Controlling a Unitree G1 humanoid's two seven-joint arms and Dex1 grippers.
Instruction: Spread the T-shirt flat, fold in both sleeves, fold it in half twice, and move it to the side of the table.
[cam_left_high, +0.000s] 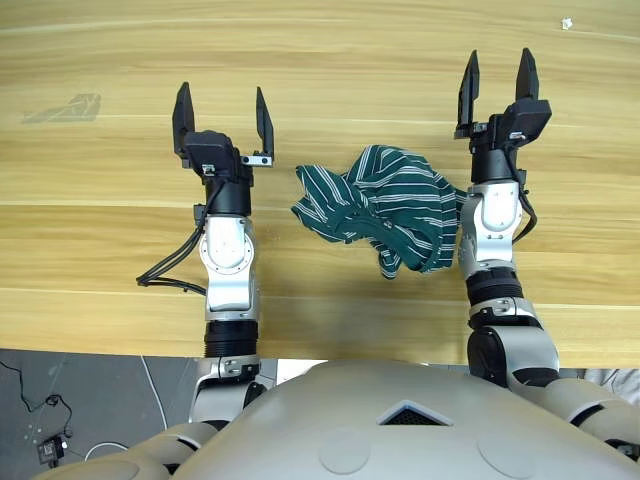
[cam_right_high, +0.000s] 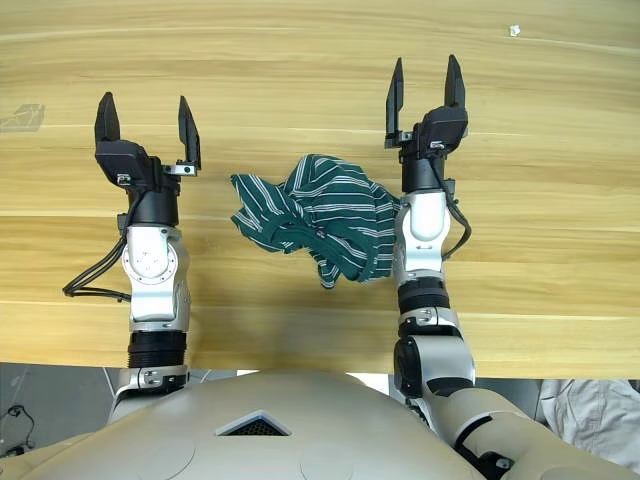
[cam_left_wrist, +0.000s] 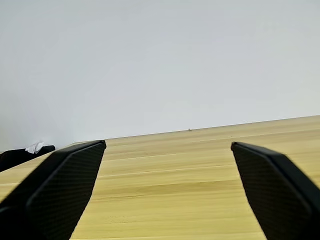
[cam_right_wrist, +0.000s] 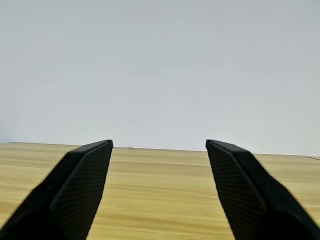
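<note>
Fingers first: the left fingers (cam_left_high: 183, 115) are spread wide with nothing between them, and the right fingers (cam_left_high: 468, 90) are spread too, also holding nothing. Both sets point toward the far side of the bench (cam_left_high: 100, 250), which is light wood with long plank lines running left to right. The wrist views agree: each one has two black fingers (cam_left_wrist: 60, 190) well apart, with bare wood between them and a plain pale wall (cam_left_wrist: 160, 60) behind.

The T-shirt (cam_left_high: 395, 205) is dark green with thin white stripes. It's not flat at all, just a crumpled heap lying on the bench between the two arms. It sits much closer to the right arm, and its right edge meets that forearm in the head views, though I can't tell if it's really touching or just tucked behind. On the left there's a clear gap of wood between the shirt and the left arm. Both sets of fingers are farther out than the heap, and the right ones reach a bit farther than the left.

Other bits: a tiny white scrap (cam_left_high: 566, 23) at the far right of the bench, a greyish smudge (cam_left_high: 65, 108) at the far left, and black cables (cam_left_high: 170, 265) looping off the left forearm.
</note>
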